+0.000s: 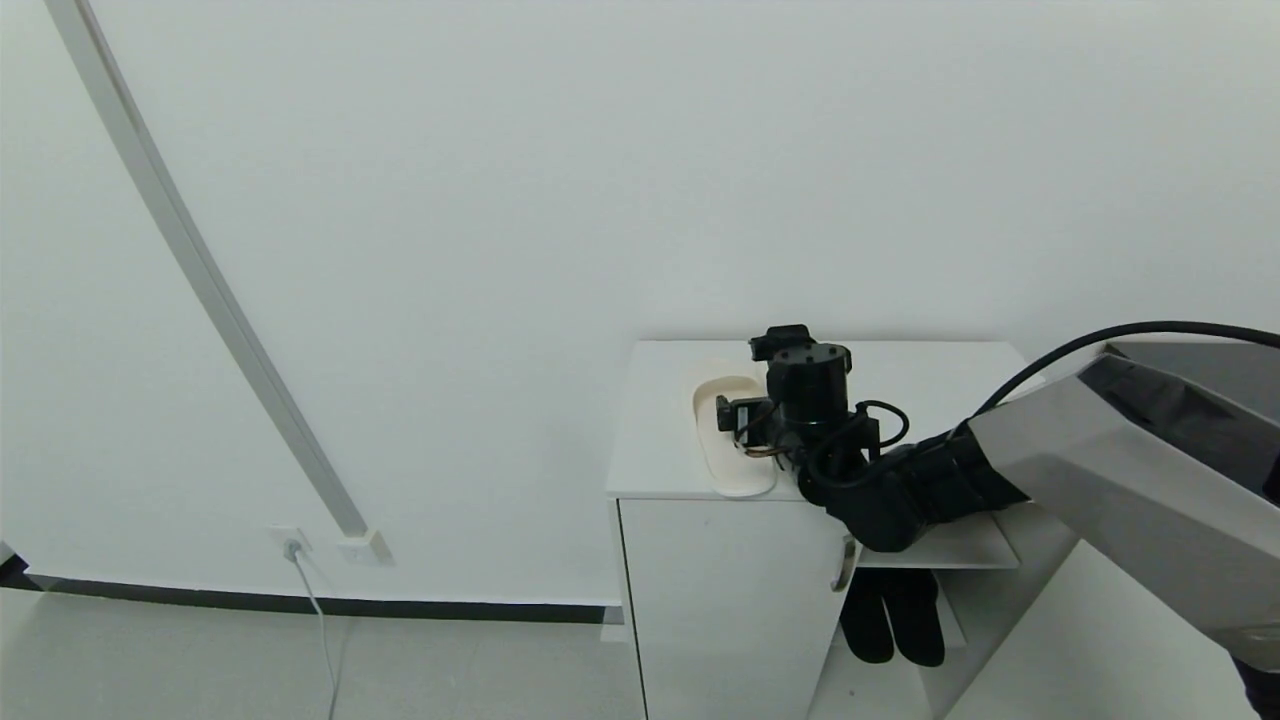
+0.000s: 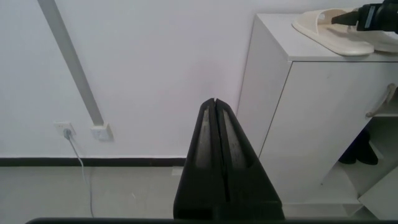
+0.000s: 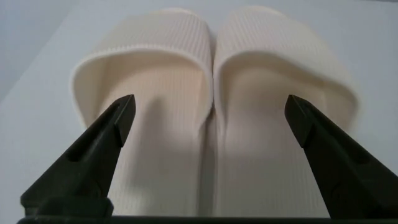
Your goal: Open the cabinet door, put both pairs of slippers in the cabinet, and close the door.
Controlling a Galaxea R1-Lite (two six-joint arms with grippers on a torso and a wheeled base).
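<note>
The right gripper [image 3: 210, 101], spread wide, hung over cream slippers [image 3: 249, 155] atop the cabinet [image 1: 660, 440], black slippers [image 1: 893, 620] inside; the left gripper [image 2: 215, 107] was clenched empty.

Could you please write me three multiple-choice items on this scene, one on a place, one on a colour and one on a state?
1. Where do the cream slippers lie?
A. on the floor
B. on top of the cabinet
C. inside the cabinet
2. What colour is the pair inside the cabinet?
A. black
B. red
C. blue
3. How is the right gripper?
A. shut on a slipper
B. shut on the door handle
C. open
Answers: 1 B, they rest on its white top; 2 A, the black slippers stand in its open right half; 3 C, its fingers stand apart on either side of the cream pair.
</note>
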